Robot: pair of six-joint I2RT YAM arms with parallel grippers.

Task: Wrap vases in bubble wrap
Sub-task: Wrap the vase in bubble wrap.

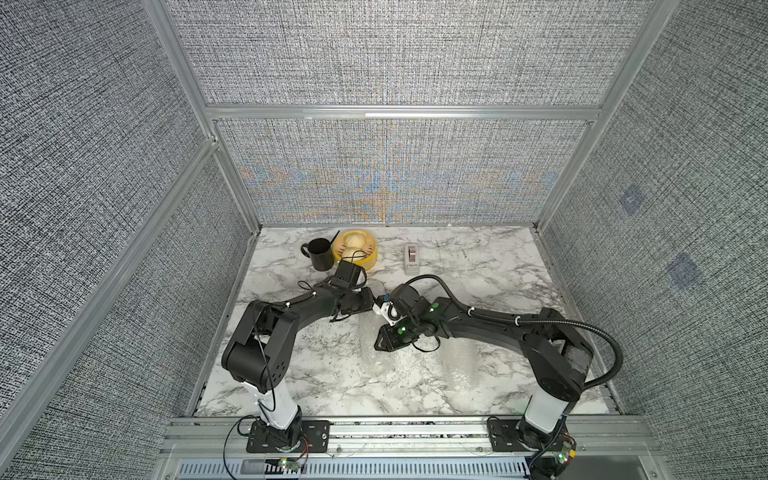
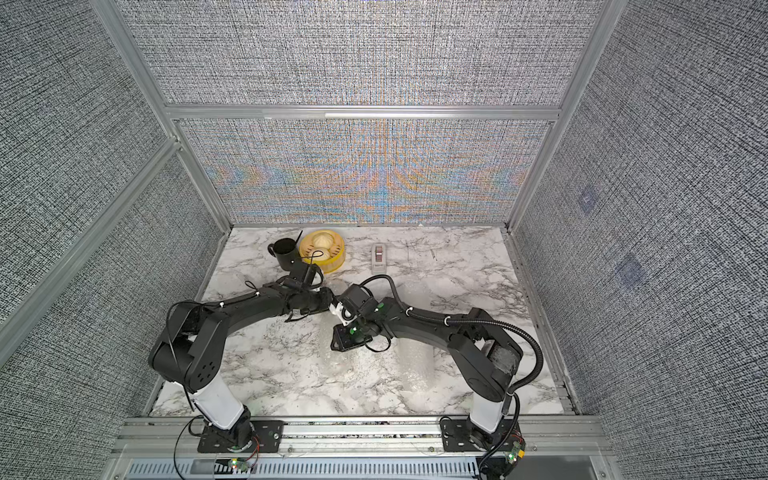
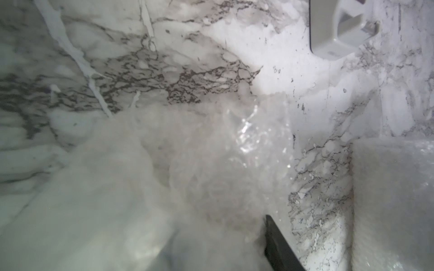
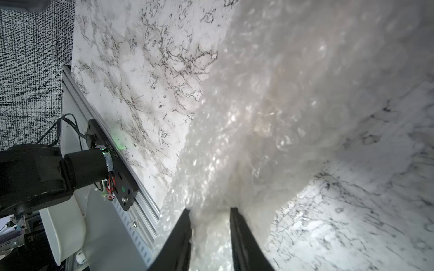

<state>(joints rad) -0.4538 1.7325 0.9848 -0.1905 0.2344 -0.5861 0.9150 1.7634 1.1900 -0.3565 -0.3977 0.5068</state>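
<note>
A bunched bundle of clear bubble wrap (image 3: 211, 164) lies mid-table, faint in both top views (image 1: 365, 336) (image 2: 322, 349). My left gripper (image 3: 216, 225) reaches onto it from the left (image 1: 373, 298). Only one black finger (image 3: 277, 244) shows; wrap covers the other. My right gripper (image 4: 211, 210) comes from the right (image 1: 377, 345), its fingers (image 4: 239, 234) apart with wrap bunched between them. A second, rolled bundle of bubble wrap (image 1: 455, 365) (image 3: 394, 199) lies under the right arm. The vases are hidden; I cannot tell whether they are inside the wrap.
At the back left stand a black mug (image 1: 319, 254) and a yellow steamer basket (image 1: 365, 259) holding pale buns. A grey tape dispenser (image 1: 412, 257) (image 3: 340, 30) sits at the back centre. Grey fabric walls enclose the marble table (image 1: 478, 270) on three sides.
</note>
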